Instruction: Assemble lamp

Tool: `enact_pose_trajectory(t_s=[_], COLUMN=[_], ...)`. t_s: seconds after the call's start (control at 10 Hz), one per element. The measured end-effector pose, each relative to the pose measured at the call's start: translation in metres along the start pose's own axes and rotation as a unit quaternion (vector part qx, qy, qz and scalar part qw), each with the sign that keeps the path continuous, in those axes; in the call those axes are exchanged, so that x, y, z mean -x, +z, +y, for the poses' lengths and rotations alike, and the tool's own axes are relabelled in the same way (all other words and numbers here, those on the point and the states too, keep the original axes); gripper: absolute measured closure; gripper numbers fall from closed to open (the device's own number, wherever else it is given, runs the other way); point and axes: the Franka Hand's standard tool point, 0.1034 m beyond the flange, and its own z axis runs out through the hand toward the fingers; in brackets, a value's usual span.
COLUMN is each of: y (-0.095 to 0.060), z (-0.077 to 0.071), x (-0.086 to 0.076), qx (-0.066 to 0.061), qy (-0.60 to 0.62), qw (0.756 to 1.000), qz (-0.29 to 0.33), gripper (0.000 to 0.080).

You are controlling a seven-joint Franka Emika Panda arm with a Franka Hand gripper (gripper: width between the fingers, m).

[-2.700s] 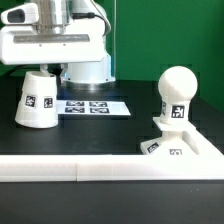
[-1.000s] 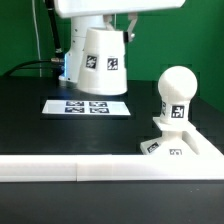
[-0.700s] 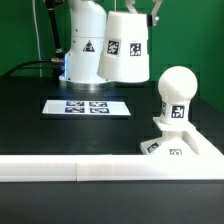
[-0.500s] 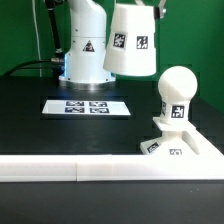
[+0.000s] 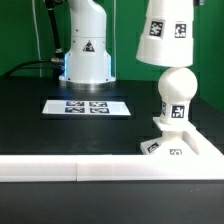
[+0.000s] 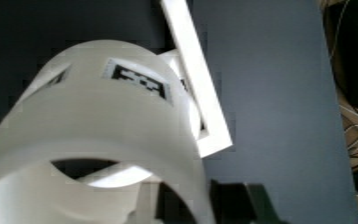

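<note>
Lamp shade [image 5: 167, 32] is seen high in the air, tilted, directly above the ball-shaped bulb [image 5: 178, 88], with its lower rim just short of the bulb's top. The bulb is seated upright on the angular base [image 5: 170, 140], which is lodged in the corner of the white rail [image 5: 70, 169] at the exterior view's right.

The gripper itself is cut off in the exterior view, but in the wrist view it is closed on the shade [image 6: 105, 130], which is evidently being carried.

A miss is judged possible: if the shade is lowered while tilted or off-centre, its rim could strike the bulb, tipping it or shifting the base.

The shade's hollow interior is shown empty. The marker board [image 5: 87, 106] is left bare on the black table [image 5: 60, 135].
</note>
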Motion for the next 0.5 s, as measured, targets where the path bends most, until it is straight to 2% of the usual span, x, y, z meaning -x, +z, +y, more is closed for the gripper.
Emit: enact_pose_trajectory(t_s=[0.2,0.5], y=[0.010,0.027], z=[-0.002,-0.001], x=[-0.008,-0.010], qx=[0.001,0.001], qy=[-0.002,-0.001], qw=[1.000,1.000], qz=[0.004,0.013], gripper=[0.0754,0.0754])
